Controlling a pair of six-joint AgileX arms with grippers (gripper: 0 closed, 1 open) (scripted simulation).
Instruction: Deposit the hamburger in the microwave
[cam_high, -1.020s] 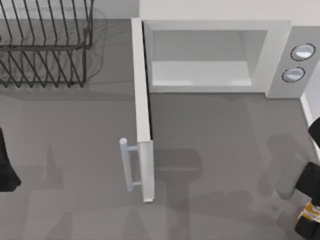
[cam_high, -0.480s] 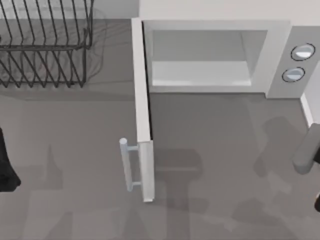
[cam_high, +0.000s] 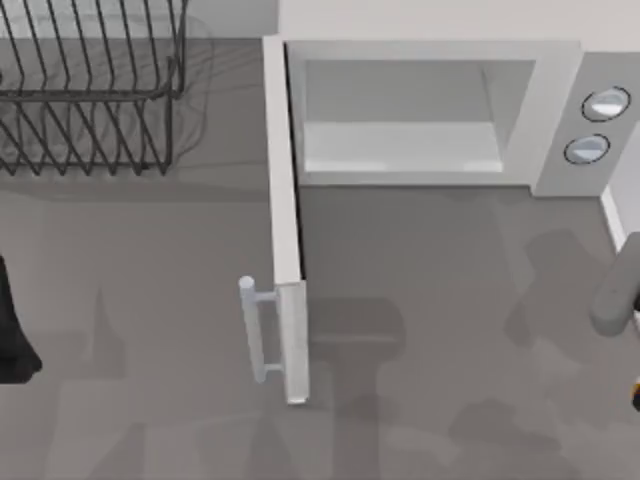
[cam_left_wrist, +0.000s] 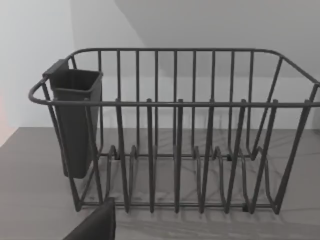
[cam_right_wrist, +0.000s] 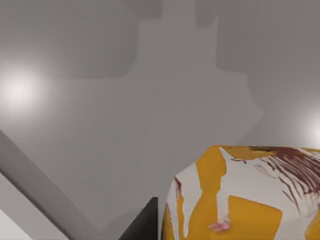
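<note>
The microwave (cam_high: 555, 100) stands at the back of the table, its side-hinged door (cam_high: 285, 220) swung wide open toward the front and its pale interior (cam_high: 400, 145) bare. The hamburger (cam_right_wrist: 245, 195), orange-yellow with white patches and dark red streaks, sits very close in the right wrist view, against a dark finger (cam_right_wrist: 144, 224); my right gripper is shut on it. In the top view my right arm (cam_high: 614, 300) pokes in at the right edge, in front of and right of the microwave, with an orange sliver of the hamburger (cam_high: 636, 396) below it. My left arm (cam_high: 10, 330) stays parked at the left edge.
A black wire rack (cam_high: 90, 90) with a dark cup (cam_left_wrist: 75, 120) on one end stands at the back left. The door's grey bar handle (cam_high: 255, 330) juts out mid-table. Two silver knobs (cam_high: 597, 125) are on the microwave's right panel. Grey tabletop (cam_high: 440, 300) lies before the opening.
My right arm has drawn back toward the right edge and up the picture, carrying the hamburger almost out of the top view. The left arm and the door have not moved.
</note>
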